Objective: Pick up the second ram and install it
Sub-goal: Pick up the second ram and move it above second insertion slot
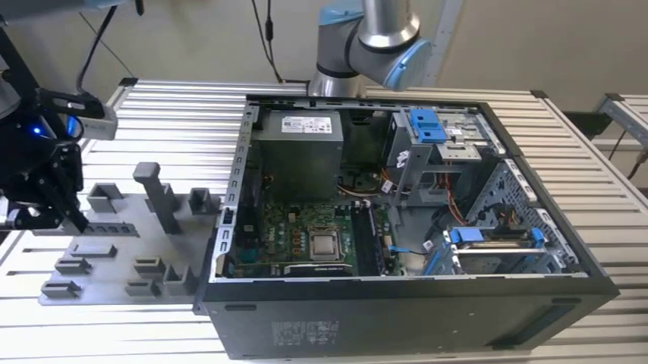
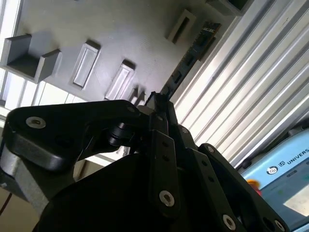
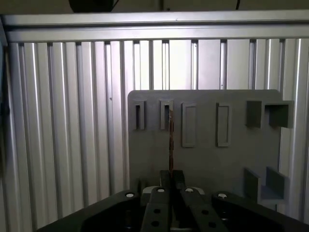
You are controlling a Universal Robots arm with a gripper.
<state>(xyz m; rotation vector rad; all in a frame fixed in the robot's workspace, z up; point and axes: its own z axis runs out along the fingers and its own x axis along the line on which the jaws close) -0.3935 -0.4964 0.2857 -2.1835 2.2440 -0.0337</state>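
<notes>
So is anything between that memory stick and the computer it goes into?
The memory stick, held in the jaws, has the fixture's grey post and the case's side wall between it and the motherboard.

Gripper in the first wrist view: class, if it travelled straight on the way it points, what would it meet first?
Probably the grey fixture plate, around a narrow slot, with the second ram held in the gripper touching first; depth is unclear.
</notes>
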